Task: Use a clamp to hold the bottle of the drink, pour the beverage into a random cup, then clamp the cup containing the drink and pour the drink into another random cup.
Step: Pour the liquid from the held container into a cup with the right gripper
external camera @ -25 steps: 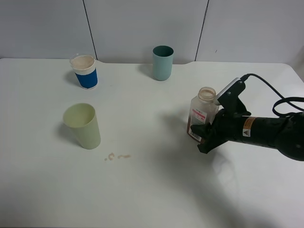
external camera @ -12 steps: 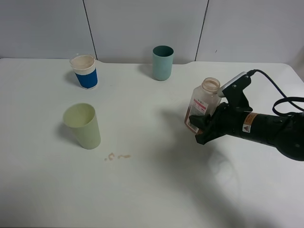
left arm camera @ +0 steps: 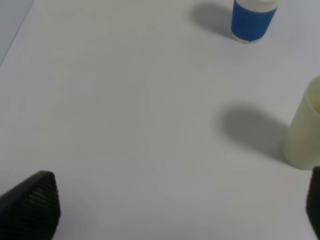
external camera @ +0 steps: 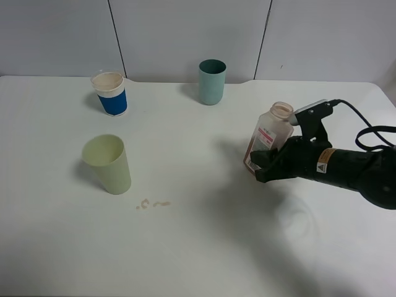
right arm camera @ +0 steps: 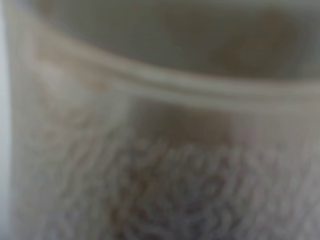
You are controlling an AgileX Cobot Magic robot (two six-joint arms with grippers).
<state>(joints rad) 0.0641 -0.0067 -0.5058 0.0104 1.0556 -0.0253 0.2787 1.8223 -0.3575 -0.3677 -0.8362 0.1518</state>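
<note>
Currently the small translucent plastic bottle with a red-and-white label is held on the right side of the white worktop, tilted, with its open neck leaning right in the high view. It is clamped low on its body by the black right hand, which is closed tight on it. The right wrist view is filled by the blurred bottle wall.

The tall pale yellow-green plastic cup is stood upright well to the left, with small brown drips on the worktop just beside it. The short blue cup with a white rim band and the teal cup are stood further back, apart from each other.

The left hand is spread wide over bare worktop, with nothing gripped.
</note>
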